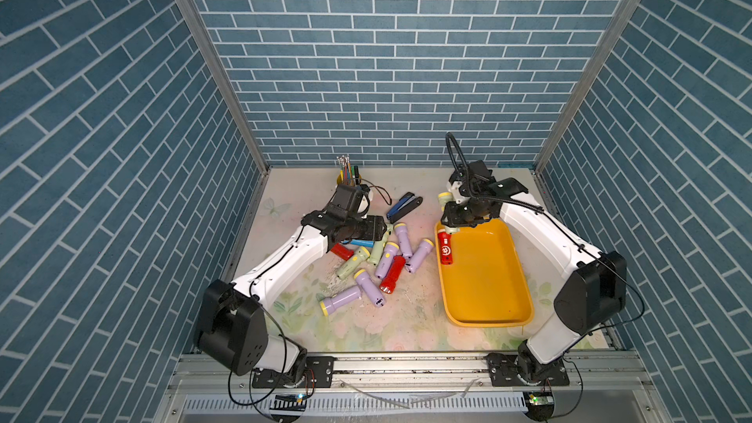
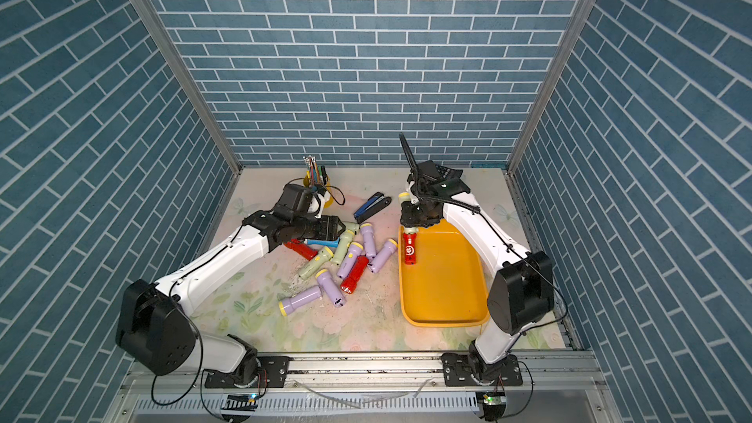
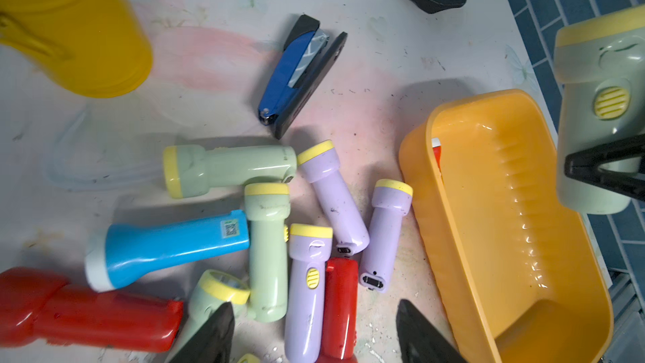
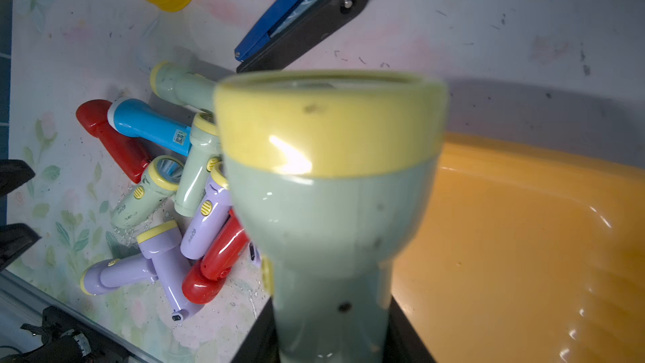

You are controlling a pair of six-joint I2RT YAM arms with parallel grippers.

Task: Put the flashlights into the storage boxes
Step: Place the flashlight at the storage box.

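Pinching a pale green flashlight [image 4: 328, 204] by its handle, the right hand [image 1: 457, 219] hangs over the yellow tray [image 1: 484, 286] at its far left corner. One red flashlight [image 1: 446, 250] lies inside along the left wall. The left hand [image 3: 314, 340], spread, hovers over the flashlight pile [image 1: 382, 262] on the counter [image 1: 407, 319], left of the tray.

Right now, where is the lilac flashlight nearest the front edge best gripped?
The lilac flashlight lies flat, long sides clear: grip its slim barrel behind the flared head, from above, jaws across it. Its tail abuts a second lilac flashlight.

White arms [image 1: 285, 266], black joints [image 1: 230, 327]
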